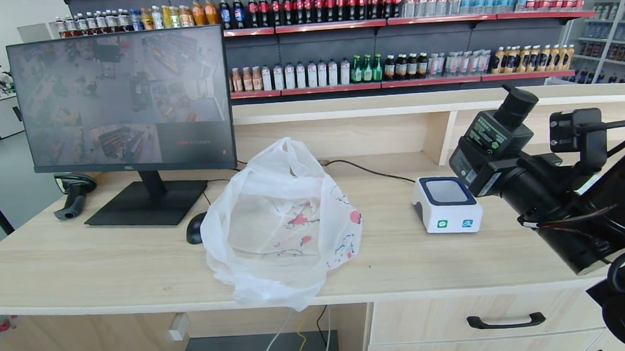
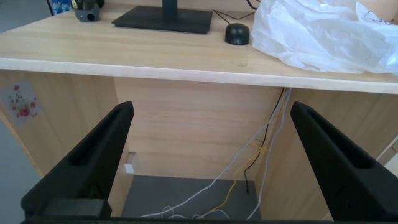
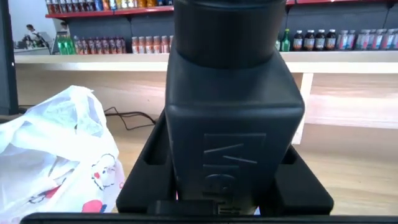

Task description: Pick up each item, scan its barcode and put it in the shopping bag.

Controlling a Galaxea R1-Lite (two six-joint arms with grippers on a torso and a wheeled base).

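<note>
Gripping a dark bottle (image 1: 495, 131) in the right tool (image 1: 497, 179), over the right end of the bench (image 1: 82, 268).
Runs long axis on a slant: black cap up and away toward the drink shelves (image 1: 390, 24), base down in the tool clamped round it. Hangs above and just right of the white scanner box (image 1: 446, 204), apart from it. Further left, mid-bench: shopping bag (image 1: 283, 220) slumped, well apart from the bottle; mouse (image 1: 195, 228) just beside its left flank, monitor (image 1: 121, 100) behind. Holds left tool (image 2: 211, 118) low before the bench front, fingers (image 2: 93, 155) spread wide.

Filmy plastic bag (image 1: 280, 220), matt wooden counter (image 1: 81, 262)
</note>
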